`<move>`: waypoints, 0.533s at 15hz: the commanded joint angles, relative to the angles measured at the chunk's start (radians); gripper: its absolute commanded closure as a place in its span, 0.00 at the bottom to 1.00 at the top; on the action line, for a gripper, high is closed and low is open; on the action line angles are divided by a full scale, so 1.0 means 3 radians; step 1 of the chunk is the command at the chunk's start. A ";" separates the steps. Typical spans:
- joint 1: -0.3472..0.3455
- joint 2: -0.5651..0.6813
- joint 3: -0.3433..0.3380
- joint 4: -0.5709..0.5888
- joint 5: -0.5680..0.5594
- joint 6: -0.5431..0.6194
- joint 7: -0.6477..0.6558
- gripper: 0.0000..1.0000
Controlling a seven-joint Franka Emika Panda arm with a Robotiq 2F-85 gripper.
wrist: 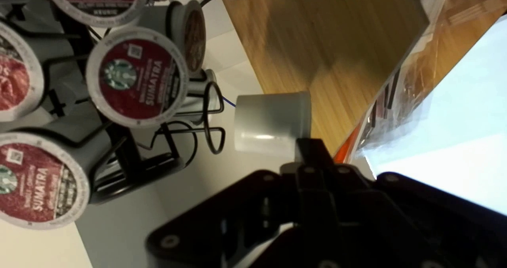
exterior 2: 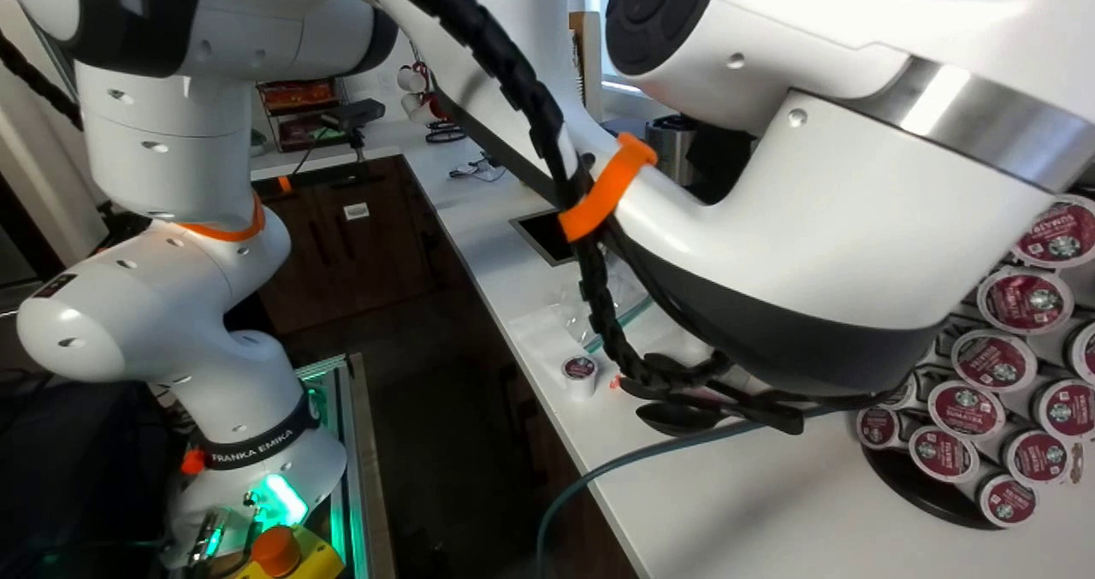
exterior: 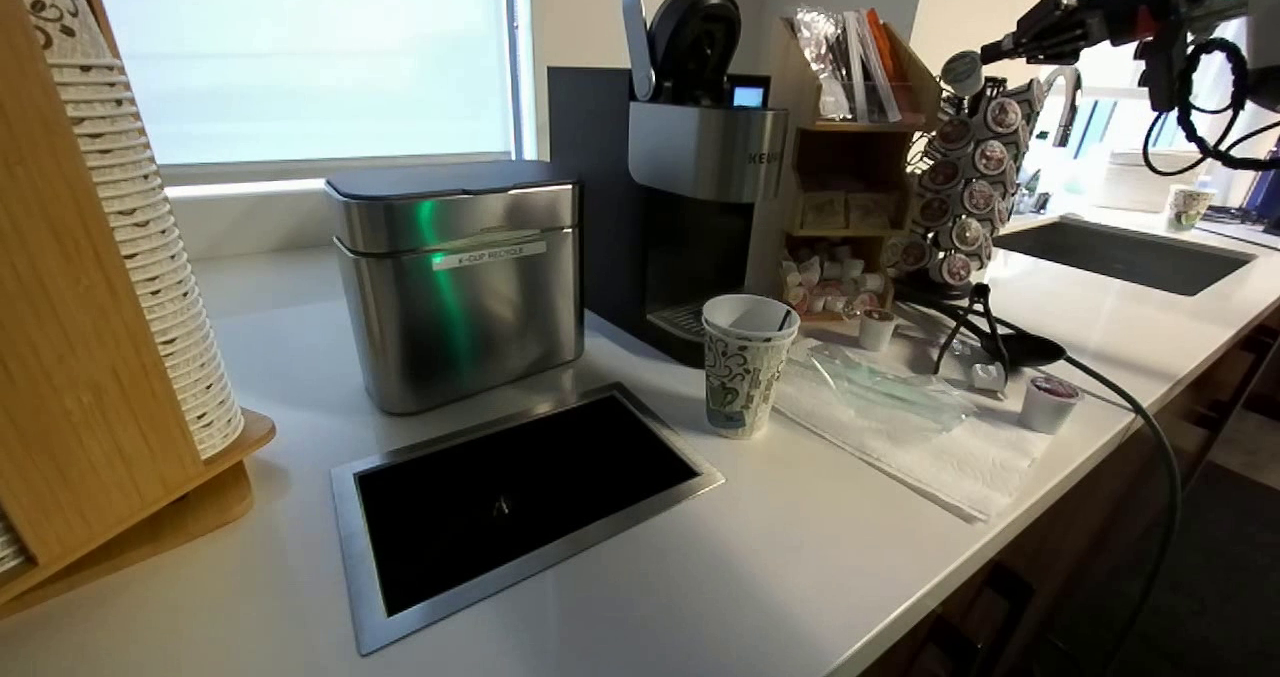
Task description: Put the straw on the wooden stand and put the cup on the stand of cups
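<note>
The robot's gripper (wrist: 315,149) was squeezed together on the edge of a little coffee pod (wrist: 271,121), holding it up in the air. The pod was near the top of a tall black rack (wrist: 138,175) with other pods (wrist: 136,76) in it. A wooden shelf (wrist: 297,30) was close by, with packets (exterior: 835,67) in its top. In an exterior view, two paper cups (exterior: 742,382), one inside the other, stood upright on the white counter (exterior: 620,587) near the coffee maker (exterior: 690,147). More cups (exterior: 165,267) sat stacked in a wooden cup stand (exterior: 90,357).
</note>
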 commanded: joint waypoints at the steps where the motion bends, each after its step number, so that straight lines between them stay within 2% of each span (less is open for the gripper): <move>1: 0.0113 -0.0190 -0.0102 -0.0345 -0.0055 -0.0031 -0.0126 1.00; 8: 0.0182 -0.0289 -0.0208 -0.0566 0.0010 -0.0229 -0.0222 1.00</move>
